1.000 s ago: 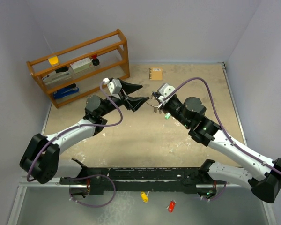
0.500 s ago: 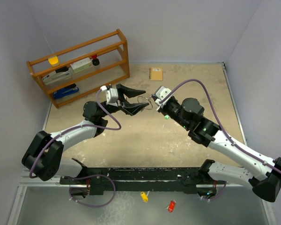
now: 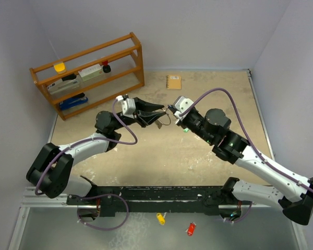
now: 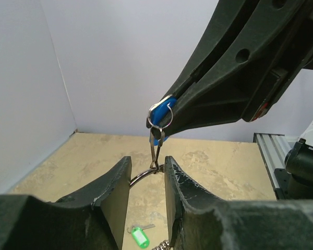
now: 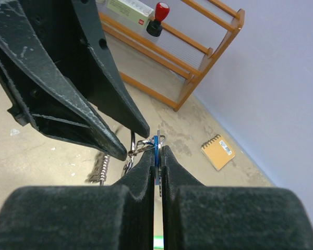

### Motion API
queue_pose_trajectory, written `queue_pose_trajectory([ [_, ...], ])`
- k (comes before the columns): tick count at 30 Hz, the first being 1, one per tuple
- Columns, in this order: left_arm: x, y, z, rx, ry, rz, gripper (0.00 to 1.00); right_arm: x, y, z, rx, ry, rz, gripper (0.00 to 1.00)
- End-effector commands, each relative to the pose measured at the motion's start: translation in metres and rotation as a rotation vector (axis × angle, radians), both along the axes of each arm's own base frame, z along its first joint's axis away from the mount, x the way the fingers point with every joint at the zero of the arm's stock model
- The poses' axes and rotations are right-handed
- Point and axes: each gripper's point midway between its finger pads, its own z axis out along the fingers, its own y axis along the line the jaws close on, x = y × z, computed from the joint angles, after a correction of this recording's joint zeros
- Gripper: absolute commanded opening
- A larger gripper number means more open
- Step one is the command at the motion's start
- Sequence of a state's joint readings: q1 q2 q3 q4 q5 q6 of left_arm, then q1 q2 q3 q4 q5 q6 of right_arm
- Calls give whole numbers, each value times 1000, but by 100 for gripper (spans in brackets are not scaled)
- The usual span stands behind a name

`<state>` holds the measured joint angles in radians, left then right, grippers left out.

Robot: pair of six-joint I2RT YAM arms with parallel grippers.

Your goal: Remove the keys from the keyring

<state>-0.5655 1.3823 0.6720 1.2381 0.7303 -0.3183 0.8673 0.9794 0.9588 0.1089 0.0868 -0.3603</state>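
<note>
My right gripper (image 3: pixel 171 111) is shut on the blue tag (image 4: pixel 157 111) of one key and holds it above the table; the tag shows edge-on between its fingers in the right wrist view (image 5: pixel 157 147). The silver keyring (image 4: pixel 142 177) hangs from that key by a small link. My left gripper (image 3: pixel 157 116) has its fingertips closed in on the ring from both sides (image 4: pixel 146 167). The key with the light green tag (image 4: pixel 140 237) lies loose on the table below, also seen in the top view (image 3: pixel 187 129).
A wooden shelf (image 3: pixel 88 73) with small items stands at the back left. An orange notepad (image 3: pixel 173 82) lies at the back. A small metal chain (image 5: pixel 101 170) hangs from the keyring under the grippers. A yellow tag (image 3: pixel 160 217) and a red tag (image 3: pixel 191 228) lie beyond the near rail.
My left gripper went from wide open to closed in on the keyring. My right gripper kept its hold on the blue tag, nearly still.
</note>
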Motion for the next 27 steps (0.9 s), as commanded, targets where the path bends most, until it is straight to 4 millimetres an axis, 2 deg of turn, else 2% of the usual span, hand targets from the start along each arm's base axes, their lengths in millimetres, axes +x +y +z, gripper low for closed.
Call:
queue_pose_trajectory([
  [1, 0, -4, 5, -6, -43, -9, 30, -6, -2, 45, 75, -89, 12, 0],
  [11, -7, -7, 14, -54, -63, -73, 33, -7, 2, 42, 65, -92, 21, 0],
  [16, -17, -6, 24, -106, -70, -127, 32, -8, 2, 40, 59, -92, 20, 0],
  [23, -24, -6, 32, -138, -75, -179, 27, -8, 2, 41, 59, -95, 21, 0],
  [27, -25, -8, 30, -130, -71, -194, 22, -9, 2, 41, 61, -97, 23, 0],
])
